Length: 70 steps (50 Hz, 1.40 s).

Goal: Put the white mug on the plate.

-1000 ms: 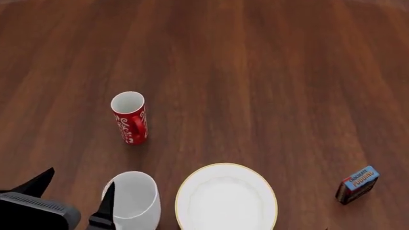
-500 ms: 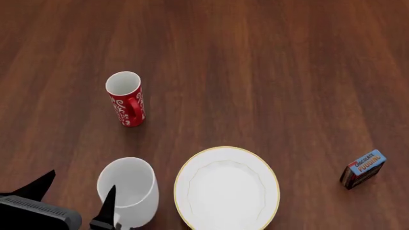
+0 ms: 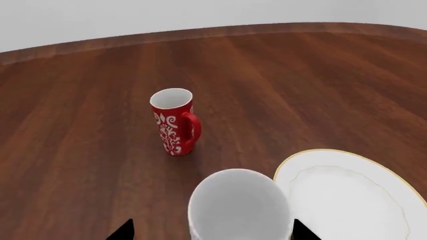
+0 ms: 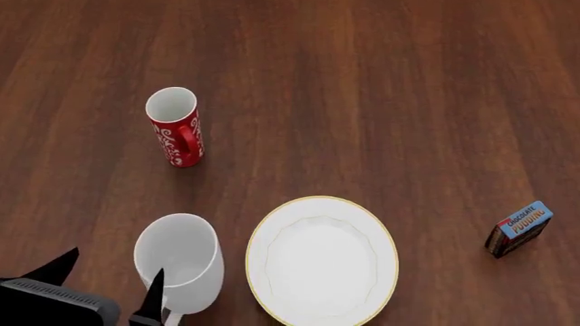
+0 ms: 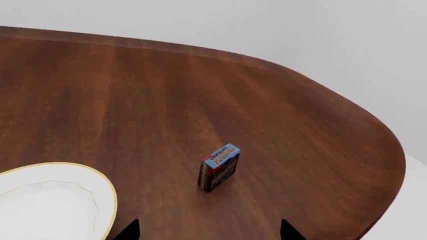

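Note:
The white mug (image 4: 179, 261) stands upright on the wooden table, its open mouth up, just left of the plate (image 4: 322, 260). The plate, white with a thin gold rim, is bare. My left gripper (image 4: 109, 275) is open at the near left, one dark fingertip overlapping the mug's near side. In the left wrist view the white mug (image 3: 239, 207) sits ahead between the two spread fingertips of the left gripper (image 3: 210, 232), with the plate (image 3: 353, 192) beside it. My right gripper (image 5: 210, 231) is open with only table between its tips; the plate (image 5: 50, 205) lies to one side.
A slimmer red mug (image 4: 174, 125) with white swirls stands farther back on the left, also seen as the red mug (image 3: 175, 122). A small chocolate pudding box (image 4: 518, 228) stands at the right. The table's curved edge (image 5: 373, 130) runs beyond the pudding box (image 5: 218, 167).
Everything on the table has slid upward in the head view, so more of the white mug and plate shows. The left gripper keeps the same place in the picture.

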Motion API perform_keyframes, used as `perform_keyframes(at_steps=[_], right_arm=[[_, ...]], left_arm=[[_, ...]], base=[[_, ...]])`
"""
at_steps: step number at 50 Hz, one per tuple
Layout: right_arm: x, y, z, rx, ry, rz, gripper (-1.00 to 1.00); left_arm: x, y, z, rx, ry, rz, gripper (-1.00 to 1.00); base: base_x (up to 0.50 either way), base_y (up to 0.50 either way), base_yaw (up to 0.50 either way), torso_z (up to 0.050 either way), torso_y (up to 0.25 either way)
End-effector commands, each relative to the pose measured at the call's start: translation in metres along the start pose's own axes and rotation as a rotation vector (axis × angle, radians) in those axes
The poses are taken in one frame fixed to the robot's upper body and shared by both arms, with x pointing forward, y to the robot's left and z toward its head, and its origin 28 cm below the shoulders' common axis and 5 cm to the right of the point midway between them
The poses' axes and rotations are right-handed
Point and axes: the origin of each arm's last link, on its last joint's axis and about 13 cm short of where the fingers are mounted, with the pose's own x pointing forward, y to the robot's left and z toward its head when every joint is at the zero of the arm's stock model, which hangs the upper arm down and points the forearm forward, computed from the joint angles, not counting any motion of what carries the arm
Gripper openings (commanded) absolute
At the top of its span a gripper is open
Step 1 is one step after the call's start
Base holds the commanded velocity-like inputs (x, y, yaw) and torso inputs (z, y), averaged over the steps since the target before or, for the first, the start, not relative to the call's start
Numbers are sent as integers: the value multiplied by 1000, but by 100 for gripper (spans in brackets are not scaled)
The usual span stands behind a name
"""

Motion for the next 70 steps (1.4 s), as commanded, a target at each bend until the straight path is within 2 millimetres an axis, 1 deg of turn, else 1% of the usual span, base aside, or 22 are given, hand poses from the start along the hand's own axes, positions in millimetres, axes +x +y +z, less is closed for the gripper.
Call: perform_keyframes(at_steps=[1,5,12,20,28,36,52,70], right_arm=[[1,0,0,1,0,2,100],[1,0,-1,3,3,1,100],[0,0,-2,6,4,-1,100],[-1,0,-4,8,8,-2,100],[0,0,-5,10,10,0,100],[-1,0,-6,11,12,-2,100],[-1,-1,-8,13,16,-3,100],[-1,-1,-8,14,15,0,100]], left_arm=[[1,0,-2,-4,52,2,100],[0,-1,-3,-17,91,-2,100],[-5,-3,-4,0,114,-30,100],[-10,-6,-4,-19,150,-62,100],[-10,-8,-9,-17,175,-75,100],[-5,-8,-10,-35,204,-84,100],[10,-6,-18,-72,258,-71,100],[16,-5,-25,-86,286,-61,100]], base=[[0,0,0,0,0],[0,0,0,0,0],[0,0,0,0,0],[0,0,0,0,0],[0,0,0,0,0],[0,0,0,0,0],[0,0,0,0,0],[0,0,0,0,0]])
